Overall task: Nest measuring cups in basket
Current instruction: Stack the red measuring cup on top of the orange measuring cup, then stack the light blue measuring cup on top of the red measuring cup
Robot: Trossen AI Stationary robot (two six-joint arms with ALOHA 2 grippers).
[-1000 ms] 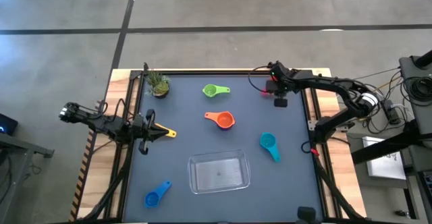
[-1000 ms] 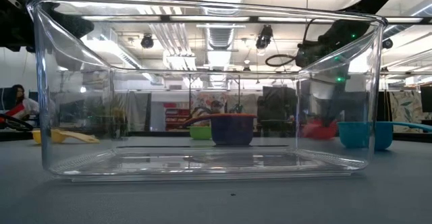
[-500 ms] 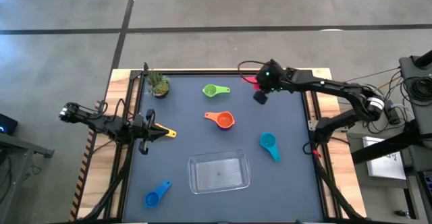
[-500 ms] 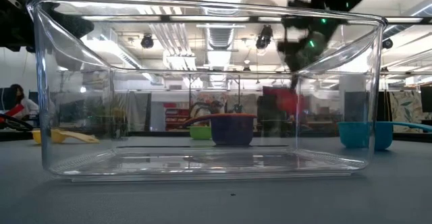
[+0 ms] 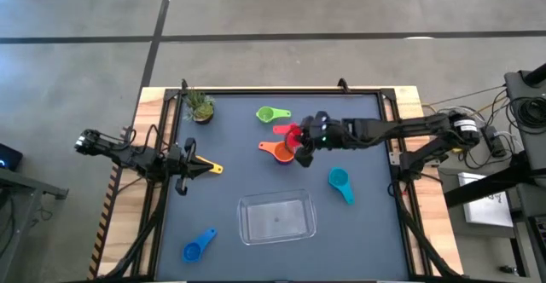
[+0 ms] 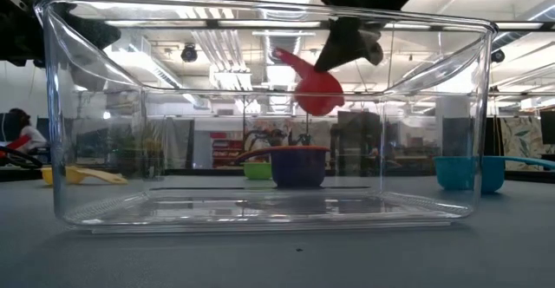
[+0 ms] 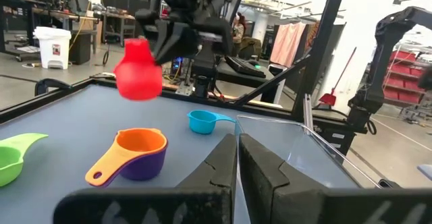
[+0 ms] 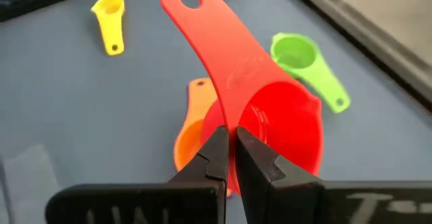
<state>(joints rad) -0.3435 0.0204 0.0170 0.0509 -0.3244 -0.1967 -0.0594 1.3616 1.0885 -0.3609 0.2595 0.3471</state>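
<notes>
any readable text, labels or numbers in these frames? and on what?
None can be read.
Red cup, held in the right hand: faint embossed marking on the handle, too blurred to read.
White bin in the room behind: a small label, too small to read.
Paper sheet beside the table: print too small to read.

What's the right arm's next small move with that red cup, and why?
Probably lower it. The right gripper is shut on the red plastic measuring cup, held in the air above the orange cup nested in the purple cup, so easing down would stack it there.
</notes>
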